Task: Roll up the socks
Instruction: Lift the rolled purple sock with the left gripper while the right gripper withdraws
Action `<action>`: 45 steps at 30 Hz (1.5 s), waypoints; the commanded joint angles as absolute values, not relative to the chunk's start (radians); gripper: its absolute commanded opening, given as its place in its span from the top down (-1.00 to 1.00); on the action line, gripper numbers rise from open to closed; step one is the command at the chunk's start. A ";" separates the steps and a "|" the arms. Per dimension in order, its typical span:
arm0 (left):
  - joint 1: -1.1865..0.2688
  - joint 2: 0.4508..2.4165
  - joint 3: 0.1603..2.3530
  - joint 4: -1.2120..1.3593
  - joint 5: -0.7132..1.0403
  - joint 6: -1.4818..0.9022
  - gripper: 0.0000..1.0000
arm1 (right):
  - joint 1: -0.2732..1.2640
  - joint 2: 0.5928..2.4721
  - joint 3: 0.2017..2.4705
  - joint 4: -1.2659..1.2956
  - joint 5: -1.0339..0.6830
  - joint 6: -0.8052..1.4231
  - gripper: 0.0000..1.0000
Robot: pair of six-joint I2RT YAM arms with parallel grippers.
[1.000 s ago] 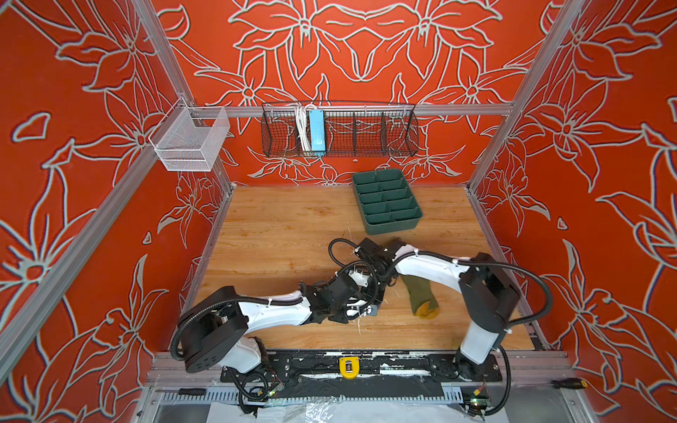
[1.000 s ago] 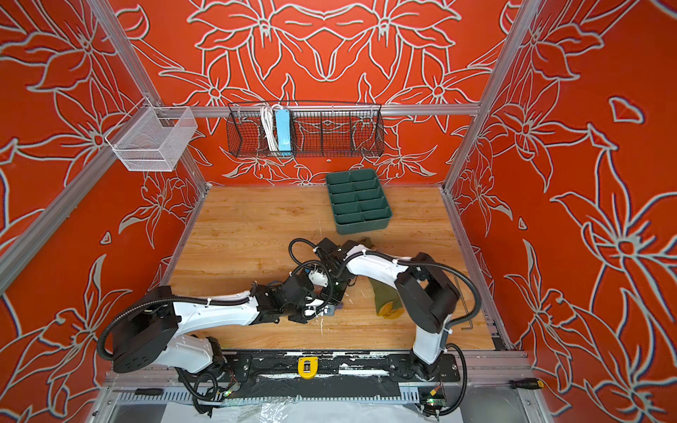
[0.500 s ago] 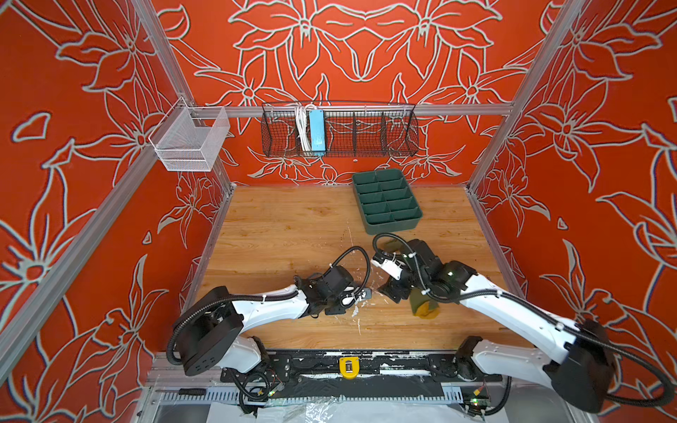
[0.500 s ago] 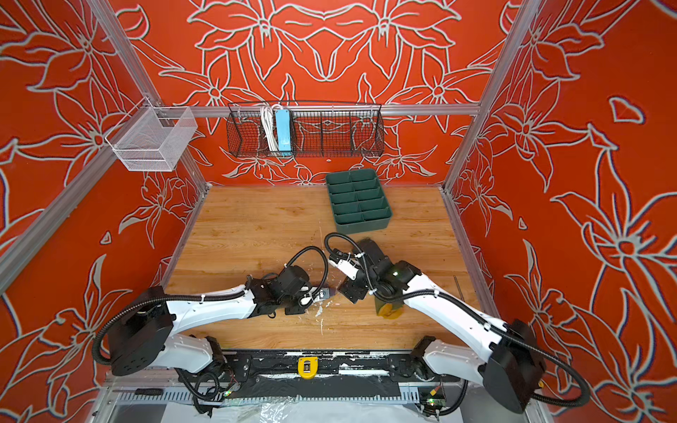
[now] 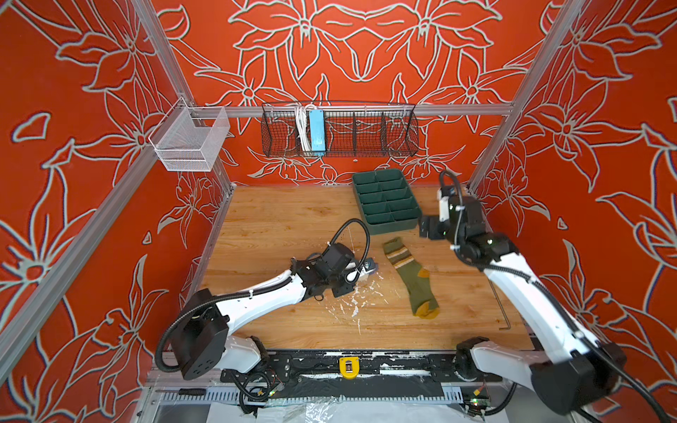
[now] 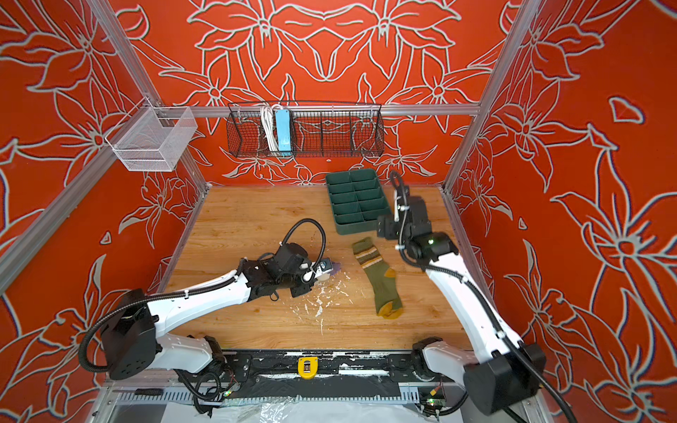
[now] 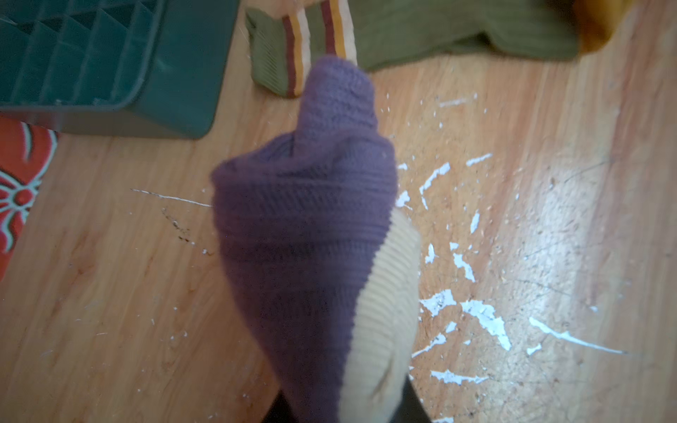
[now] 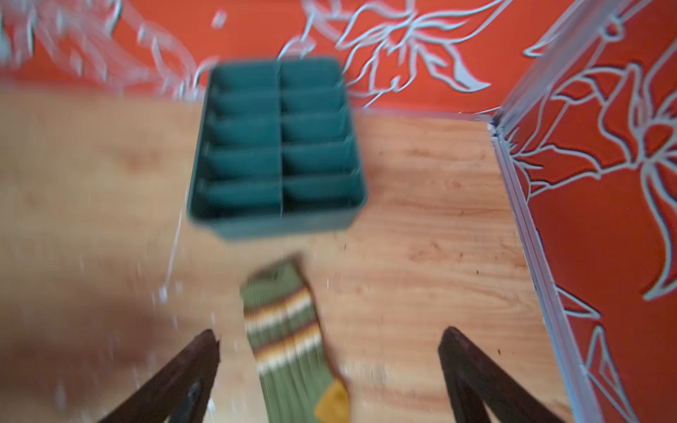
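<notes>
Left arm (image 5: 256, 293) reaches in from the lower left of both top views, its jaws near frame centre. They are clamped narrow on the purple sock (image 7: 304, 227). In the left wrist view the sock is bunched into a cone that fills the middle of the frame, with a cream ribbed patch along its lower right side. In a top view only a sliver of purple (image 6: 334, 266) shows past the tip. Cannot tell whether the bundle touches the bench (image 5: 293, 219).

Olive sock (image 5: 410, 278) lies flat on the bench, right of centre in both top views, beside the left jaws but apart from them. Its striped cuff points toward the green divided tray (image 5: 388, 227), close to the tray's near wall but not touching it. The mustard toe points toward the lower edge of the frame.

Right arm (image 5: 513, 278) comes up from the lower right. Its jaws are raised over the bench just right of the tray's near corner, spread wide and holding nothing. In the blurred right wrist view, the two dark fingers (image 8: 190, 373) stand far apart at the lower edge, with the olive cuff (image 8: 289, 340) showing between them and the tray (image 8: 285, 223) above it.

White flecks (image 5: 351, 304) are scattered on the wood below the left jaws.
</notes>
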State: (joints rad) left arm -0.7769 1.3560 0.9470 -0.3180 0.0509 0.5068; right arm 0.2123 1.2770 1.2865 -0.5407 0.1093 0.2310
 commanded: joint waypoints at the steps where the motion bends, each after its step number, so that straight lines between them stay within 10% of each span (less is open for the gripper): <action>1: -0.741 1.297 1.013 -0.369 0.199 0.492 1.00 | 0.150 1.456 1.414 -0.656 -0.041 0.417 -0.81; 16: -0.516 1.498 1.370 -0.508 0.594 0.652 1.00 | 0.015 2.163 2.052 -0.813 -0.155 0.346 -0.59; 24: -0.480 1.691 1.565 -0.549 0.568 0.702 1.00 | 0.012 2.427 2.385 -0.942 -0.185 0.285 0.06; 32: -0.459 1.780 1.657 -0.583 0.554 0.738 1.00 | 0.030 2.473 2.375 -0.928 -0.187 0.213 0.28; 39: -0.456 1.763 1.656 -0.570 0.425 0.720 1.00 | 0.092 2.427 2.292 -0.913 -0.151 0.176 0.97; 45: -0.455 1.674 1.597 -0.556 0.210 0.786 1.00 | 0.205 2.271 2.088 -0.776 -0.132 0.239 1.00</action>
State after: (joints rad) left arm -0.4591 1.7504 1.6119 -0.5575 0.3267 0.7330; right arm 0.1345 2.3432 2.1445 -0.8104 -0.1555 0.2214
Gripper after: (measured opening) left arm 0.224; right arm 0.081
